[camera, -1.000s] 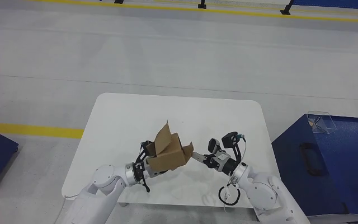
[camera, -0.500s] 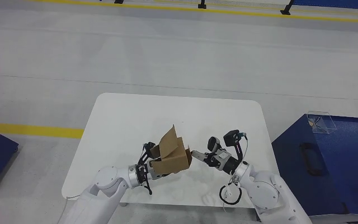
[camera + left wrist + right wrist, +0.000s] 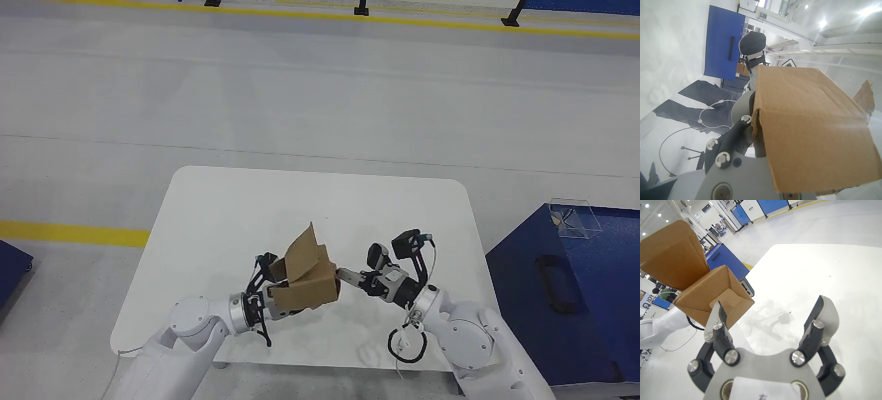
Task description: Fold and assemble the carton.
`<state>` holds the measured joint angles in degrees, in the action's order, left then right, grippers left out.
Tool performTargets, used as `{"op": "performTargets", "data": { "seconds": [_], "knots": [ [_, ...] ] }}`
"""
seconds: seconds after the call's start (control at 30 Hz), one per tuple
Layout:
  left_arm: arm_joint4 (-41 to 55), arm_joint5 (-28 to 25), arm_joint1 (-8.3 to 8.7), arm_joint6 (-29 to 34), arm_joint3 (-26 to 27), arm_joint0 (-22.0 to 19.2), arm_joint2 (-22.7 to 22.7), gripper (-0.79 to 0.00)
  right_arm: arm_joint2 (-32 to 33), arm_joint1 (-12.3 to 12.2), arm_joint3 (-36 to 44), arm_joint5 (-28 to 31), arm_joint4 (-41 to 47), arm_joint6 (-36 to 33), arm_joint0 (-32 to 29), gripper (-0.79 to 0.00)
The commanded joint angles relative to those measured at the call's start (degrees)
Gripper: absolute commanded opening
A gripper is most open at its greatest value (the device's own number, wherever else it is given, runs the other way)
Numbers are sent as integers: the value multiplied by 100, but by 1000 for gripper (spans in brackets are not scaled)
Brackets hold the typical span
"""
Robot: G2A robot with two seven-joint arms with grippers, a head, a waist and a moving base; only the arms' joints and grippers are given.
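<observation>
Carton [image 3: 303, 278] | left fingers [image 3: 736, 132] clamped on it | right fingers [image 3: 824, 311] apart, one touching flap [image 3: 732, 299]

Light: we see bright, even indoor light; ceiling lamps [image 3: 822, 22] shine in the left wrist view.
Glare: we find a pale haze washing over the carton [image 3: 810, 121] edge nearest those lamps.
Bench [image 3: 810, 272]: we see its white top reflecting strongly.
Distortion: we notice straight lines bowing at both wrist views' edges.
</observation>
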<state>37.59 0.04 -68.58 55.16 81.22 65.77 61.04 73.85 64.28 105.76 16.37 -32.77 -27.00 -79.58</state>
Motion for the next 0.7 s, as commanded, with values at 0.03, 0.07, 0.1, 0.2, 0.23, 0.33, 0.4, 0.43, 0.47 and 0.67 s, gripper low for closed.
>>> {"op": "performTargets", "data": {
  "seconds": [0.03, 0.07, 0.1, 0.2, 0.23, 0.33, 0.4, 0.43, 0.47, 0.67],
  "knots": [
    [8, 5, 2, 14, -2, 1, 17, -785, -39, 4, -23, -51, -37, -29, 27, 0],
    [12, 1, 3, 15, -1, 2, 24, -785, -53, 6, -26, -60, -44, -31, 35, 0],
    [14, -3, 3, 17, -2, 4, 28, -785, -64, 7, -29, -70, -66, -39, 42, 0],
    [21, 1, 3, 36, -7, 5, 34, -785, -87, 10, -33, -99, -79, -51, 56, 0],
    [21, 0, 2, 40, -12, 4, 34, -785, -88, 11, -26, -97, -68, -44, 61, 0],
    [-4, -9, 0, 36, -18, 3, 23, -785, -56, 12, 15, -96, -29, 31, 53, 0],
    [-59, -28, 0, 45, -8, 2, 7, -785, -35, 10, 46, -104, -16, 33, 42, 0],
    [-79, -32, 0, 53, -6, 2, 0, -785, -27, 9, 60, -103, -23, 37, 40, 0],
    [-111, -27, 0, 51, -4, 0, -9, -785, -24, 8, 68, -103, -26, 36, 35, 0],
    [-292, -59, 0, -28, 100, 28, -53, -785, -90, 15, 60, -170, -94, -3, 62, 0]
  ]
}}
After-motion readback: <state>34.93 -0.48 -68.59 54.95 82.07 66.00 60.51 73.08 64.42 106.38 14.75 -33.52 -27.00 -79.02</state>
